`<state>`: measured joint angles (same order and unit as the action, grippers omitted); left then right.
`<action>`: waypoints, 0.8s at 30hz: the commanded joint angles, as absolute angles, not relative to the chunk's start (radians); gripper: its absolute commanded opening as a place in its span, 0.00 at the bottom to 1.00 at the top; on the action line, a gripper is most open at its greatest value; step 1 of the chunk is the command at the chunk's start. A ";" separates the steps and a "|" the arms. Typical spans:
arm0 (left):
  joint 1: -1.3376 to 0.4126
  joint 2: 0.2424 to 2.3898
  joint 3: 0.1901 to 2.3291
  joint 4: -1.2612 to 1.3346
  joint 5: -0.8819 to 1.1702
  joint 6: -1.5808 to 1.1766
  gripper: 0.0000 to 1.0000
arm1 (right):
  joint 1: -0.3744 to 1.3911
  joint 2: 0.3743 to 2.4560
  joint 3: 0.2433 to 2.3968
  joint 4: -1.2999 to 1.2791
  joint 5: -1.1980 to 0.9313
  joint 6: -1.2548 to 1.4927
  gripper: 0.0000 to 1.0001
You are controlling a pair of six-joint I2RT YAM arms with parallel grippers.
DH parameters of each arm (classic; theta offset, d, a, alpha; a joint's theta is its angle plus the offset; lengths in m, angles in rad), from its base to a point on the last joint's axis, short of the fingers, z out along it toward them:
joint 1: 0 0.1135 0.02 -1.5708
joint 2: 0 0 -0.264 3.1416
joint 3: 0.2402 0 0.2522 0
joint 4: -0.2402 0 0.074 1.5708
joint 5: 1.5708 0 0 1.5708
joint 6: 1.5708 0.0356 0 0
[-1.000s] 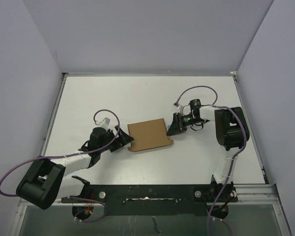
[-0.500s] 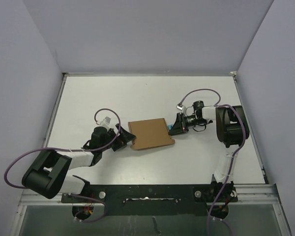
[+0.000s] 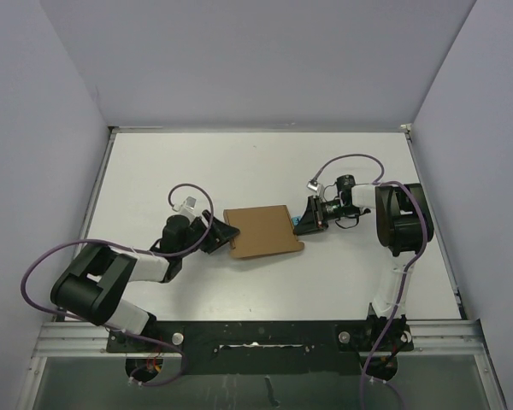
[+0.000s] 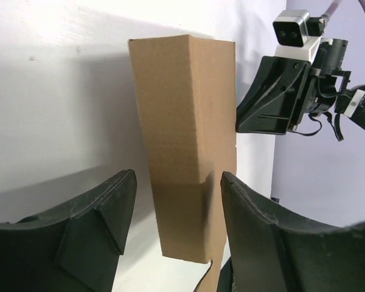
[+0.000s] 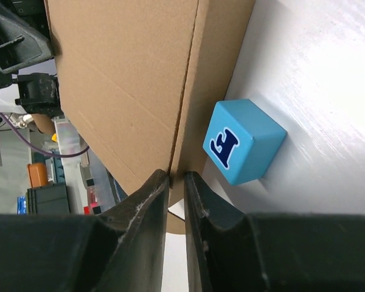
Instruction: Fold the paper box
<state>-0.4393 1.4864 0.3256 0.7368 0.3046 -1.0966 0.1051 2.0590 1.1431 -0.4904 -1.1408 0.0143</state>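
The left claw (image 3: 226, 237) has closed in, fingers apart, to straddle the left end of the paper box (image 3: 261, 231) lying mid-counter (image 3: 239, 171), while the right claw (image 3: 301, 219) stays clamped on its right edge, which looks like readying a two-handed fold.

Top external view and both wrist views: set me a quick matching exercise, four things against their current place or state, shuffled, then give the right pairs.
Things:
1. left gripper
2. right gripper
3. blue cube
4. paper box

Places or states:
A. on the table, just beside the box's edge
B. fingers wide apart, straddling the box's end
C. brown, lying between the two grippers
D. fingers almost together on the box's edge

Pairs: 1-B, 2-D, 3-A, 4-C.
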 commanded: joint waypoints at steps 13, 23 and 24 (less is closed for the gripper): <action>-0.472 1.438 0.356 0.816 0.264 -1.165 0.27 | 0.099 2.006 1.213 -0.563 -1.164 -0.129 0.31; -0.453 1.175 0.352 0.518 0.185 -1.240 0.26 | 0.075 1.739 1.228 -0.670 -1.164 -0.331 0.47; -0.453 1.149 0.358 0.469 0.177 -1.257 0.26 | 0.080 1.700 1.224 -0.669 -1.153 -0.355 0.50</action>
<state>-0.4629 1.2587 0.3298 0.6125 0.2237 -1.1942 0.0780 1.8675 1.1881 -0.6338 -1.1370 -0.2272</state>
